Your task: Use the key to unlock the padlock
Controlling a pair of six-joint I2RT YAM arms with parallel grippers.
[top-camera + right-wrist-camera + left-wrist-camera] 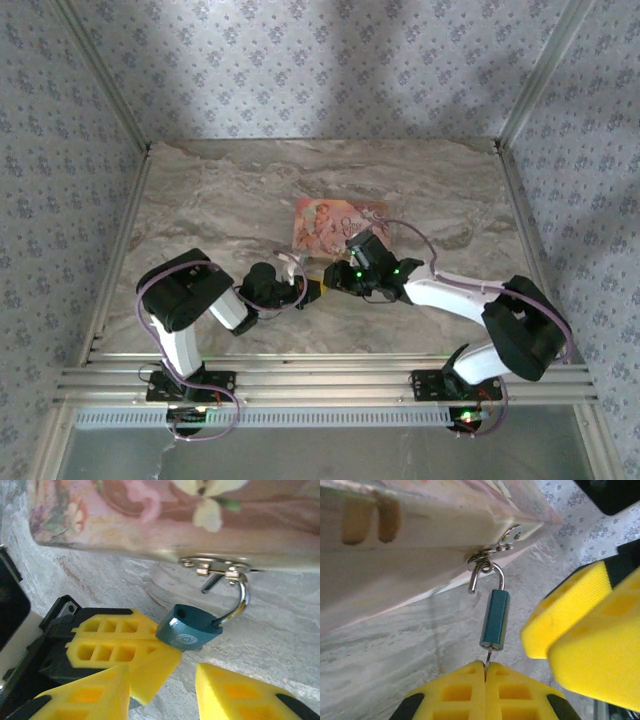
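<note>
Evidently the unlocking looks done: the padlock (495,620) hangs mid-frame from the hasp (220,570) of the pink box (125,510), its thin shackle (240,600) popped, one leg free of the small blue body. My left claw (485,672) is clenched on the key (489,656), seated in the bottom. My right claw (162,680) is released, just beside. Unhooking may remain.

We take this for a robot lab cell dressed as a room. Grey-blue floral wallpaper panels (300,60) in bare aluminium posts (100,75) enclose a marble-patterned tabletop (220,200), with two black-and-white robot arms (190,310) bolted to a ribbed aluminium rail (320,382).
</note>
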